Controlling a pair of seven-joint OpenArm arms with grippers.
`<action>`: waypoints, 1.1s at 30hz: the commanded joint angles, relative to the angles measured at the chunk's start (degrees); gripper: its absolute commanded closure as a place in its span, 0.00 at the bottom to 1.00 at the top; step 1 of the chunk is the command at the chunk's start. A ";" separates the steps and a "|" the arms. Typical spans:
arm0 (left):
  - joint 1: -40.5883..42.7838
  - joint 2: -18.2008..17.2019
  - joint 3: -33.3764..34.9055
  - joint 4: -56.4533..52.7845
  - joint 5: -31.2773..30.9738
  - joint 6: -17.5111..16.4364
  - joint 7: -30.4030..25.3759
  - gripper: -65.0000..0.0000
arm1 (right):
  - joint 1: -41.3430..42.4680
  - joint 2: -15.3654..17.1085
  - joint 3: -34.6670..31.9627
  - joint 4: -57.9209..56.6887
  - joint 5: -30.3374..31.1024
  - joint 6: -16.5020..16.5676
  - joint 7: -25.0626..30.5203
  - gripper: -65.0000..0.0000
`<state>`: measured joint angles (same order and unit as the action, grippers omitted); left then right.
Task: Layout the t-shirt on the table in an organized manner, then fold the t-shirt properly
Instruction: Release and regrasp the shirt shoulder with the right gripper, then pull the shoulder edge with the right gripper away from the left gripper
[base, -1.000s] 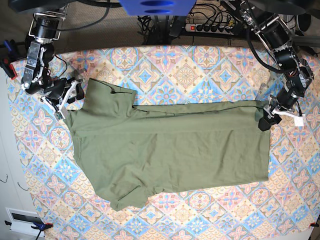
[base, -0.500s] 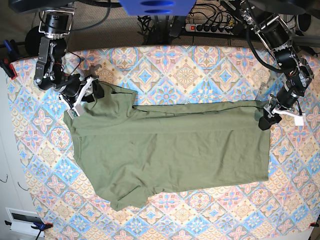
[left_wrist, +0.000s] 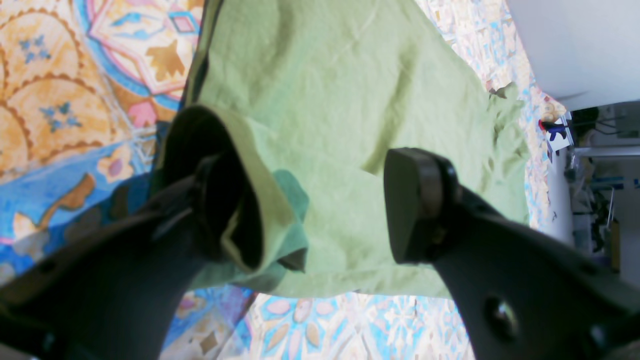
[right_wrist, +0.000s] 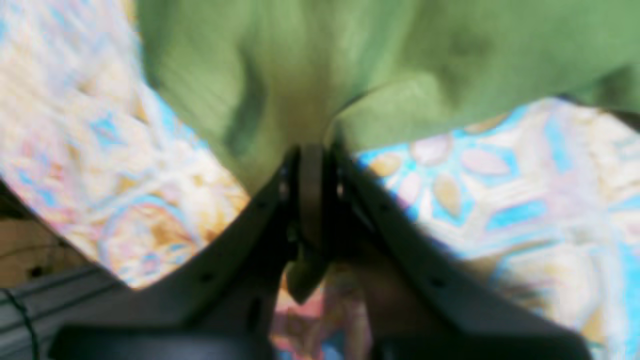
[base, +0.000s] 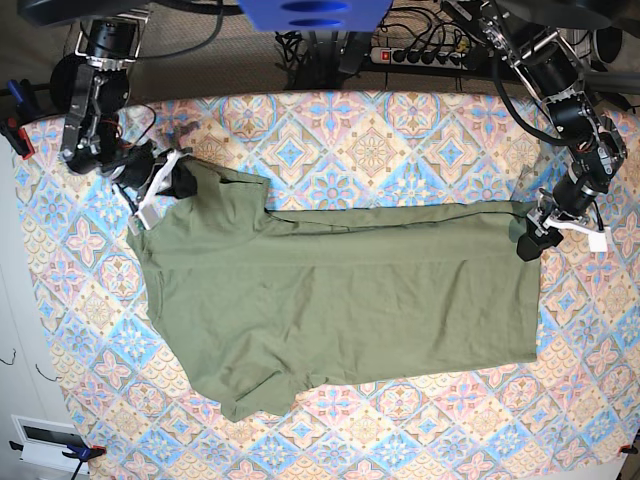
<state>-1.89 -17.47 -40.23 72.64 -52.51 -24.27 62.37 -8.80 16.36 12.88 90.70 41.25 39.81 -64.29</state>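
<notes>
T-shirt (base: 340, 300): spread mid-frame on worktop (base: 420, 130). Right claw (right_wrist: 311, 165) clamped on upper-left sleeve edge; left claw (left_wrist: 320, 200) agape, hem corner draped over one finger (not pinched). Advice: tug outward gently, flattening.

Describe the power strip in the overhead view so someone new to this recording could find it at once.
Start from the table with its tile-print cloth and the olive-green t-shirt spread across it. Look past the table's far edge, right of the blue mount. The power strip lies there among black cables, a long light bar with a red switch at its left end.
</notes>
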 joint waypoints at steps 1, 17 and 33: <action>-0.79 -1.12 -0.17 1.07 -0.90 -0.56 -0.87 0.35 | 1.19 0.91 0.96 1.48 2.13 0.19 1.57 0.97; -0.18 -1.12 -0.17 1.16 -1.07 -0.56 -0.70 0.35 | 23.35 0.74 2.63 -12.06 1.95 0.19 1.65 0.97; 2.20 -0.86 -0.08 8.19 -0.72 -0.56 -0.70 0.35 | 21.50 1.18 -0.45 -13.46 2.04 0.19 2.36 0.97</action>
<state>0.99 -17.17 -40.12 79.75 -52.05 -24.27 62.43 11.79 16.34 11.94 76.23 42.39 39.81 -62.59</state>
